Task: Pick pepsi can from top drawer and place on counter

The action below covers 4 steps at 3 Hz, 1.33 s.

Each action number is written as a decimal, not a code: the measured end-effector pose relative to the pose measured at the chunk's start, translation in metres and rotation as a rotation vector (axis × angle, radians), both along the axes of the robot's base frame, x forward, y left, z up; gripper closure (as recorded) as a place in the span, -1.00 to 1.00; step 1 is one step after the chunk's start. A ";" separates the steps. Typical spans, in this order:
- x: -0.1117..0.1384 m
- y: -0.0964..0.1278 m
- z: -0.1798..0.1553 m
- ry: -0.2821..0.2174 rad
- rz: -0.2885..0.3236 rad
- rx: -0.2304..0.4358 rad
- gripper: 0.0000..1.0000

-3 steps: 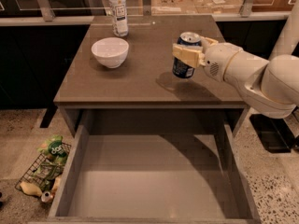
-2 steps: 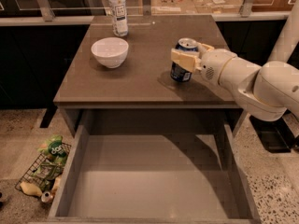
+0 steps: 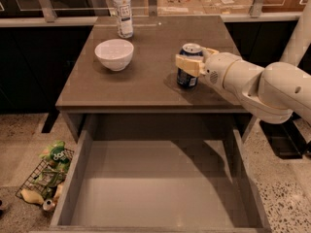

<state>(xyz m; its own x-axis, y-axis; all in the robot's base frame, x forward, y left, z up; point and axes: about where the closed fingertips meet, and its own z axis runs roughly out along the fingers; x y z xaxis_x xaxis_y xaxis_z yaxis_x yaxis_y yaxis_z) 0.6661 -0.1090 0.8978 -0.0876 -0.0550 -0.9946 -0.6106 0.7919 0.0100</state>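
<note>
The pepsi can (image 3: 187,76) stands upright on the counter (image 3: 146,76), right of centre, its silver top showing. My gripper (image 3: 192,62) reaches in from the right on a white arm, and its cream fingers (image 3: 187,64) are closed around the can's upper part. The top drawer (image 3: 155,188) is pulled open below the counter's front edge and nothing lies in it.
A white bowl (image 3: 114,54) sits on the counter's left side. A clear plastic bottle (image 3: 123,11) with a white label stands at the back left. A wire basket (image 3: 46,178) of snack bags rests on the floor left of the drawer.
My gripper has carried the can a little to the left and lowered it; its base now rests on the counter.
</note>
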 end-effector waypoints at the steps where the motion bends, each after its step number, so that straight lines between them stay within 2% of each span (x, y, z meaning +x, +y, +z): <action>1: 0.000 0.002 0.000 0.000 0.002 0.000 0.66; 4: 0.000 0.009 0.002 -0.002 0.013 0.000 -0.73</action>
